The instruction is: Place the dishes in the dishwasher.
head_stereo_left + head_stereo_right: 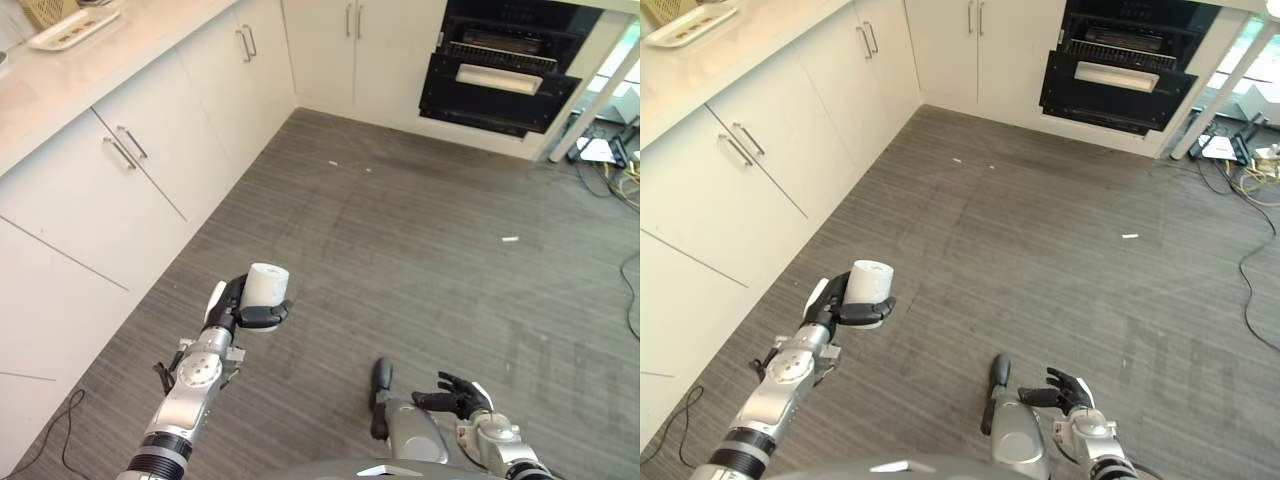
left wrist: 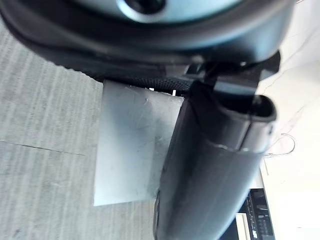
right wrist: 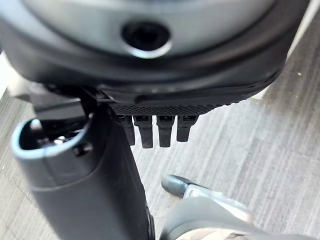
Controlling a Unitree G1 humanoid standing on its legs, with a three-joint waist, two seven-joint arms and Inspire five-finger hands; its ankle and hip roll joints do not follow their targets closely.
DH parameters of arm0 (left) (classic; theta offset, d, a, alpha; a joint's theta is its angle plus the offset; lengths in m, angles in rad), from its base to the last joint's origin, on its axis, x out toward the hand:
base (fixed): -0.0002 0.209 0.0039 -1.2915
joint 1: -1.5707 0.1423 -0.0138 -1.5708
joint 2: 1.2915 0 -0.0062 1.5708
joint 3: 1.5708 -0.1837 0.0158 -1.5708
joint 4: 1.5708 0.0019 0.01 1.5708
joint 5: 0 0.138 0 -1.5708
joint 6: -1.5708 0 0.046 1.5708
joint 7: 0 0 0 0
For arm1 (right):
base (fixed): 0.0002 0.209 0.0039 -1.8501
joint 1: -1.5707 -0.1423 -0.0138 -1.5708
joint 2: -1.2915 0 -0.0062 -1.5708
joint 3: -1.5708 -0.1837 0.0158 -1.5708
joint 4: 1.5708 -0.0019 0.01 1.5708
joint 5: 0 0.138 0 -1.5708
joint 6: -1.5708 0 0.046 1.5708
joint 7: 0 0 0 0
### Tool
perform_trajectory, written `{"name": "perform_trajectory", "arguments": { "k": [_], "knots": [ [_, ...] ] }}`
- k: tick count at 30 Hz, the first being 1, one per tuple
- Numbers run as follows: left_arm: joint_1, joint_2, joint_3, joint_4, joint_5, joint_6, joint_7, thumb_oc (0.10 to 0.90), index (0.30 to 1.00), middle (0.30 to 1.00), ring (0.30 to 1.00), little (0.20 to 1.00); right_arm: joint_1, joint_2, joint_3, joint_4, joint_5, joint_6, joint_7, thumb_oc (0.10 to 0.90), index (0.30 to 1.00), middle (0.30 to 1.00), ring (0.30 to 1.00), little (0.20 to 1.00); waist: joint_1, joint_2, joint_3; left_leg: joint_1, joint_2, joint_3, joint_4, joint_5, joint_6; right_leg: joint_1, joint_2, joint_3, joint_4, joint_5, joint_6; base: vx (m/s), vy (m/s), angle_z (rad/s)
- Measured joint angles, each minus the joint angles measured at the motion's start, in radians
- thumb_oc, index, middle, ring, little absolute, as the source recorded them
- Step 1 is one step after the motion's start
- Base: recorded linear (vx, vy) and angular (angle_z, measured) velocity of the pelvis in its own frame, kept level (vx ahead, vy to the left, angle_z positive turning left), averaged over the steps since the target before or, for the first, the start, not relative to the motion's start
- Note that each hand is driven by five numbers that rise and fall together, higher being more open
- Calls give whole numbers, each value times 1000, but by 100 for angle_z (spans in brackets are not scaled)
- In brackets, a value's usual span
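- The left hand (image 1: 240, 305) holds a plain white cylindrical cup (image 1: 266, 285) upright, fingers and thumb curled round it, above the grey wood-grain floor (image 1: 420, 230).
- The right hand (image 1: 455, 395) hangs low and idle, fingers relaxed and holding nothing.
- Judged step: carrying the cup toward the open black dishwasher (image 1: 500, 75), well apart across the floor; next comes closing that gap.
- No writing is legible.

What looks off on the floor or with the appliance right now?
Three small white scraps lie on the grey floor: one toward the right, two nearer the cabinets. The dishwasher door hangs partly open. The left hand grips a white cup; the right hand is open, idle.
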Motion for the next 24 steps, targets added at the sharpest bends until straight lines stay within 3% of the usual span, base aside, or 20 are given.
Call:
{"name": "perform_trajectory", "arguments": {
  "k": [1, 3, 4, 5, 7, 8, 9, 11, 12, 13, 15, 16, 17, 19, 20, 21, 22, 24],
  "knots": [
    [11, -8, -1, -1, 0, -3, -2, 400, 300, 300, 300, 300, 17, -9, 4, 5, 0, -1, 0, 800, 900, 900, 900, 900, 3, 1, -28, -9, 7, 5, 48, 12, -21, 19, 8, -6, 8, -23, -33, 429, -152, 22],
    [17, -3, 5, -4, -1, -6, 1, 400, 300, 300, 300, 300, 10, -29, 27, 12, -2, -6, -1, 800, 900, 900, 900, 900, 10, 12, -48, -32, 26, 16, 157, 49, -85, 53, 38, -12, 16, -69, -24, 393, -177, -13],
    [13, 6, 9, -3, -1, -7, 2, 400, 300, 300, 300, 300, 11, -33, 38, 17, -2, -11, -2, 800, 900, 900, 900, 900, 13, -4, -53, -129, 25, 17, 393, 101, -157, 101, 46, -6, 5, -108, -44, 364, -208, -40],
    [20, 8, 9, -3, -1, -8, 3, 400, 300, 300, 300, 300, 13, -39, 50, 14, -2, -10, 1, 800, 900, 900, 900, 900, 25, -4, -57, -166, 27, 1, 507, 164, -185, 117, 50, -2, 29, -138, -45, 494, -264, -38],
    [18, 16, 13, -10, -2, -9, 2, 400, 300, 300, 300, 300, 7, -42, 72, 14, -5, -4, 2, 800, 900, 900, 900, 900, 40, -28, -48, -287, 25, -6, 747, 319, -190, 172, 64, 30, 4, -199, -77, 300, -98, -32],
    [9, 21, 14, -15, -3, -11, 1, 400, 300, 300, 300, 300, -4, -38, 70, 16, -7, 4, -1, 800, 900, 900, 900, 900, 55, -42, -42, -369, 27, 34, 858, 265, -162, 196, 61, 49, -19, -213, -92, 402, 48, -59],
    [0, 26, 15, -16, -4, -11, 2, 400, 300, 300, 300, 300, -15, -24, 72, 21, -7, 14, -9, 800, 900, 900, 900, 900, 86, -103, -13, -454, 12, 138, 835, 144, -68, 261, 33, 77, -75, -182, -60, 266, 60, -48],
    [11, 30, 15, -21, -4, -11, -2, 400, 300, 300, 300, 300, -8, -16, 69, 10, -7, 10, -17, 800, 900, 900, 900, 900, 88, -137, -18, -548, 8, 191, 697, 93, -30, 328, 20, 91, -134, -196, -48, 416, 146, -27],
    [17, 28, 18, -23, -4, -14, 0, 400, 300, 300, 300, 300, -10, -16, 73, 9, -7, 11, -21, 800, 900, 900, 900, 900, 98, -142, -14, -554, 15, 217, 593, 91, -12, 349, 20, 99, -145, -197, -41, 582, 244, -68],
    [38, 34, 24, -23, -4, -17, 0, 400, 300, 300, 300, 300, -3, -24, 84, -18, -8, 10, -26, 800, 900, 900, 900, 900, 119, -124, -16, -561, 41, 231, 224, 122, -3, 412, 39, 121, -182, -197, -13, 474, 208, -74],
    [41, 30, 31, -18, -3, -20, 3, 400, 300, 300, 300, 300, -1, -27, 86, -18, -8, 6, -31, 800, 900, 900, 900, 900, 129, -101, -14, -580, 67, 150, -45, 209, -47, 480, 59, 140, -209, -200, 29, 486, 198, -63],
    [40, 29, 32, -18, -3, -22, 11, 400, 300, 300, 300, 300, -3, -27, 84, -17, -8, 6, -32, 800, 900, 900, 900, 900, 138, -85, -20, -604, 83, 102, -106, 226, -60, 501, 58, 159, -209, -215, 50, 319, 112, -63],
    [40, 29, 34, -17, -3, -22, 18, 400, 300, 300, 300, 300, -7, -30, 84, -17, -7, 3, -34, 800, 900, 900, 900, 900, 140, -78, -17, -616, 88, 85, -120, 232, -50, 519, 52, 176, -209, -226, 62, 322, 133, -59],
    [65, 15, 30, -16, -3, -21, 23, 400, 300, 300, 300, 300, 14, -48, 85, -18, -6, -9, -34, 800, 900, 900, 900, 900, 138, -58, -31, -604, 91, 117, -89, 172, 5, 602, 24, 193, -209, -257, 107, 544, 322, -44],
    [66, 18, 32, -16, -3, -21, 23, 400, 300, 300, 300, 300, 21, -44, 81, -13, -4, -10, -41, 800, 900, 900, 900, 900, 140, -65, -44, -589, 78, 134, -84, 248, -12, 627, -5, 201, -209, -284, 130, 469, 332, -39],
    [51, 32, 47, -19, -3, -20, 28, 400, 300, 300, 300, 300, 17, -23, 79, -26, -4, -8, -48, 800, 900, 900, 900, 900, 140, -111, -34, -584, 57, 201, -28, 316, -19, 641, -63, 206, -192, -294, 134, 638, 535, -63],
    [57, 55, 56, -24, -2, -21, 34, 400, 300, 300, 300, 300, 22, -12, 67, -54, -4, -15, -45, 800, 900, 900, 900, 900, 143, -111, -23, -583, 50, 217, 52, 349, 14, 622, -89, 226, -118, -265, 115, 449, 395, -79],
    [61, 81, 61, -24, -2, -19, 35, 400, 300, 300, 300, 300, 28, 5, 64, -88, -4, -20, -39, 800, 900, 900, 900, 900, 150, -121, -30, -571, 27, 230, 122, 303, 39, 581, -137, 233, -21, -204, 125, 455, 434, -59]
  ]
}}
